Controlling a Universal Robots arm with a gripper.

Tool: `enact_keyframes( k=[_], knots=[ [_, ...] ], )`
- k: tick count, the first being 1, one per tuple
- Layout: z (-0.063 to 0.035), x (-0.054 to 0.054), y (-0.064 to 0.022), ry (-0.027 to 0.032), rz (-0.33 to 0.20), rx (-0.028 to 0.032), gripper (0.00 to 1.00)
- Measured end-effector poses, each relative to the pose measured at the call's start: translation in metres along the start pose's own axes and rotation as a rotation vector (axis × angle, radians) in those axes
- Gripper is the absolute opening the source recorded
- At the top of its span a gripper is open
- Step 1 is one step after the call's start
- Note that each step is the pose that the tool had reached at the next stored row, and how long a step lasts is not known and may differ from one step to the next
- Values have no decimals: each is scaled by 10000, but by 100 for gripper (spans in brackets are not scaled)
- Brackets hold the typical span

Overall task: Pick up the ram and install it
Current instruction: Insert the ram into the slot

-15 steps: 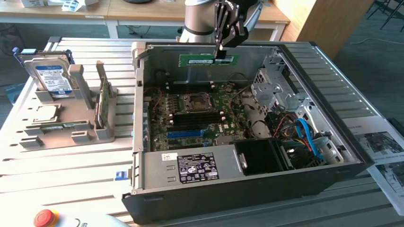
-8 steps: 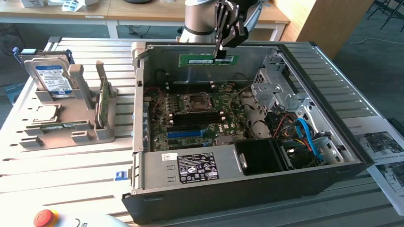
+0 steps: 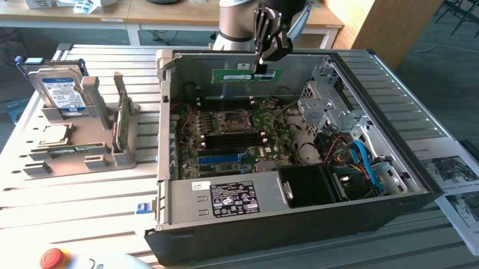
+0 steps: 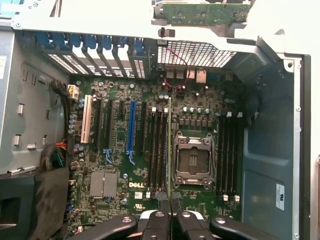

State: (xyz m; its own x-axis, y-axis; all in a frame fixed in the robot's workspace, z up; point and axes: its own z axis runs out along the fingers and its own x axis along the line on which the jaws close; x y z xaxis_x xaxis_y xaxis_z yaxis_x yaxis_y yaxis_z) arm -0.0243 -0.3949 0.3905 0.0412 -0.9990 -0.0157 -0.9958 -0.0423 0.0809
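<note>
Gripper (image 3: 261, 68) pinches the ram (image 3: 235, 74) near one end, above the open case (image 3: 161, 112), 12 o'clock of the CPU socket (image 3: 230, 120) in the exterior view. Risk: off-centre grip lets it tilt, probably missing the memory slots (image 3: 223, 143).

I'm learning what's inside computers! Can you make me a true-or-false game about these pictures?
1. The gripper is holding the green ram stick. True.
2. The green ram stick is already clicked into the motherboard. False: the gripper holds it up above the motherboard.
3. The hard drive is inside the computer case. False: it stands in the grey holder outside the case, on the exterior view's left.
4. The computer case is open, so the motherboard shows. True.
</note>
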Motion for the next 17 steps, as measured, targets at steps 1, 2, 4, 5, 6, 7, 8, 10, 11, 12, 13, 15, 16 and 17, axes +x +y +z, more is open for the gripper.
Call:
enact_keyframes(
  k=[1,2,4,5,6,7,8,10,11,12,13,15,16,17],
  knots=[
    [18,0,-1,0,0,0,12],
    [36,0,-3,-1,0,0,12],
    [73,1,-6,0,0,0,12],
    [91,1,-7,-1,1,0,12],
    [109,2,-8,0,0,0,12],
    [127,2,-9,0,0,0,12],
    [144,2,-10,1,0,-1,12],
    [183,3,-13,-1,0,0,12],
    [200,3,-14,0,0,0,12],
    [218,3,-16,0,0,0,12],
    [236,3,-17,-1,0,0,12],
    [272,4,-20,0,1,0,12],
    [291,4,-21,0,0,0,12],
    [309,5,-22,0,1,0,12]
  ],
)
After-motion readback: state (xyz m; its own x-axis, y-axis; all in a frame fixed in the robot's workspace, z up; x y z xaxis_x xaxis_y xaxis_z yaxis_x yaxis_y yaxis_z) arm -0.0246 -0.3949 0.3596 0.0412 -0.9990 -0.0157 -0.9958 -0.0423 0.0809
